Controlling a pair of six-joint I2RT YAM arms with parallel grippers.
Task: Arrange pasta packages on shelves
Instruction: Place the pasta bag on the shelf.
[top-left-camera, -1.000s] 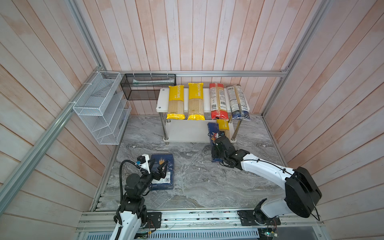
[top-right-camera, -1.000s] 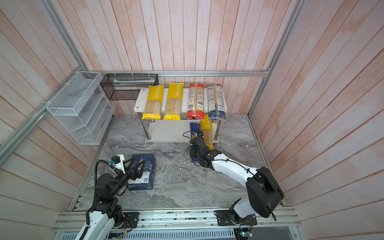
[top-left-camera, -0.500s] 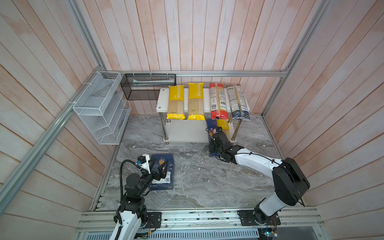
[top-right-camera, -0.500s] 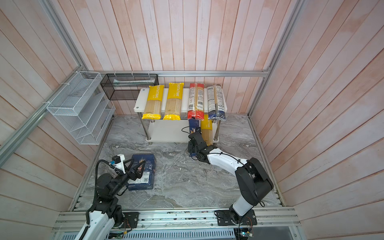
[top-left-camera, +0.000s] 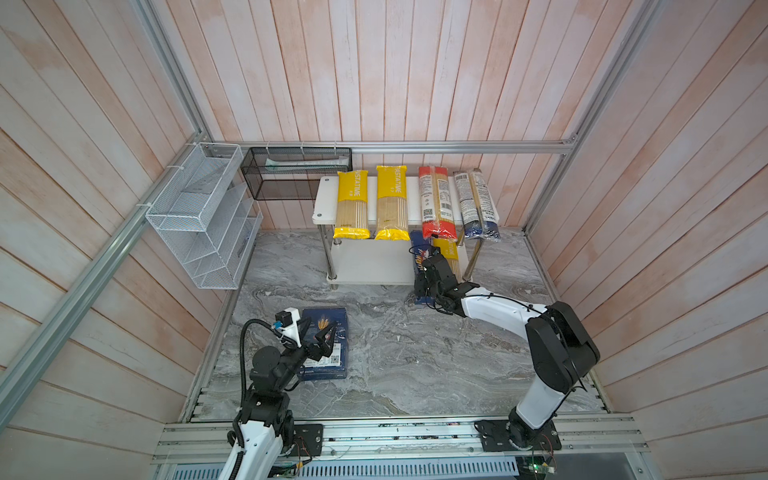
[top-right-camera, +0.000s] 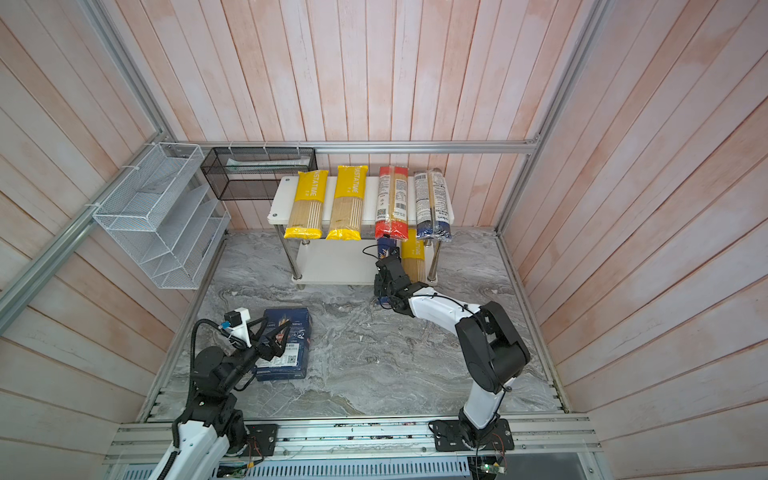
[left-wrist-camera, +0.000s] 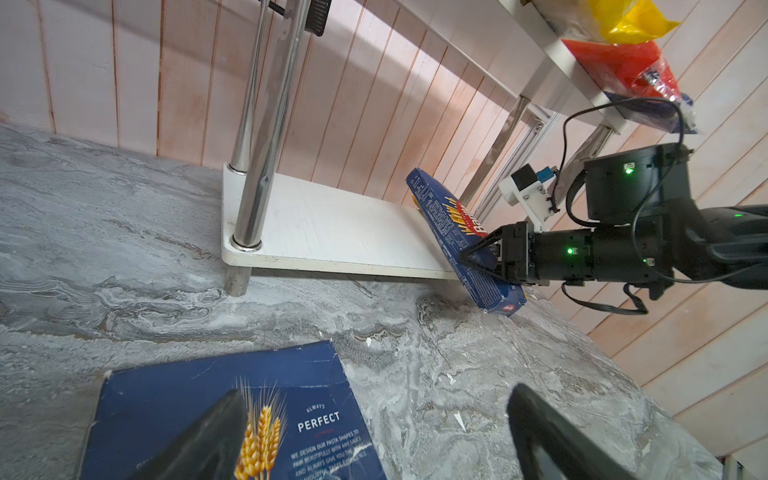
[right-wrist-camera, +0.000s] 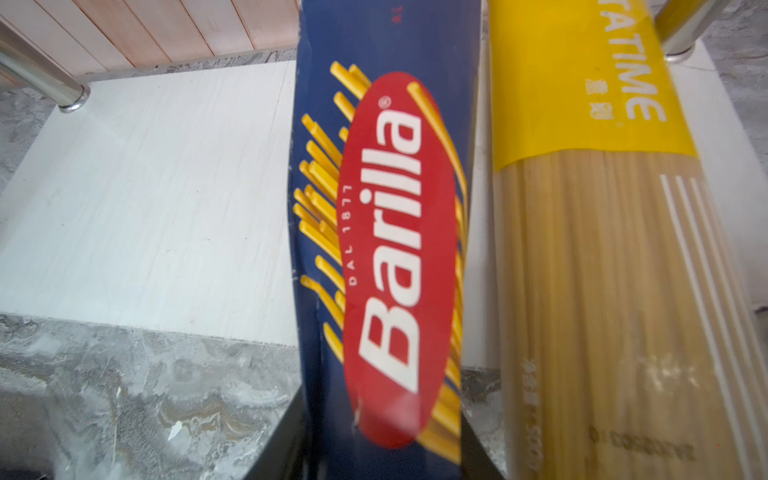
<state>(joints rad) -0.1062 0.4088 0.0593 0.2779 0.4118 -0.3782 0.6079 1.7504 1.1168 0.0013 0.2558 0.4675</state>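
Nearest, at 7 o'clock on the marble floor (top-left-camera: 415, 353), the left gripper (top-left-camera: 319, 334) is seen with its fingers spread wide apart and nothing between them. It is poised over the near part of a flat box (top-left-camera: 337, 365), which is laid label-up on the floor. Farther in, at about 1 o'clock, the right gripper (left-wrist-camera: 469, 259) is clamped across a narrow box (right-wrist-camera: 390, 249) near its lower end. This box is tilted: its near end is low by the floor, though contact cannot be told, and its far end is raised over the front edge of the lower shelf (top-left-camera: 365, 262). Just beside it at its 3 o'clock a yellow bag (top-left-camera: 451, 253) is laid on that shelf, and a chrome leg (top-left-camera: 471, 257) is stood just beyond the bag. Directly above the narrow box, the end of the red bag (top-left-camera: 434, 203) is hung over the front of the upper shelf (top-left-camera: 326, 203). Two more yellow bags (top-left-camera: 352, 208) (top-left-camera: 391, 208) are laid at its 9 o'clock and a blue-ended bag (top-left-camera: 478, 203) at its 3 o'clock, all overhanging likewise. At 11 o'clock a black basket (top-left-camera: 291, 174) is hung on the far wall, and at 10 o'clock a white basket (top-left-camera: 199, 216).
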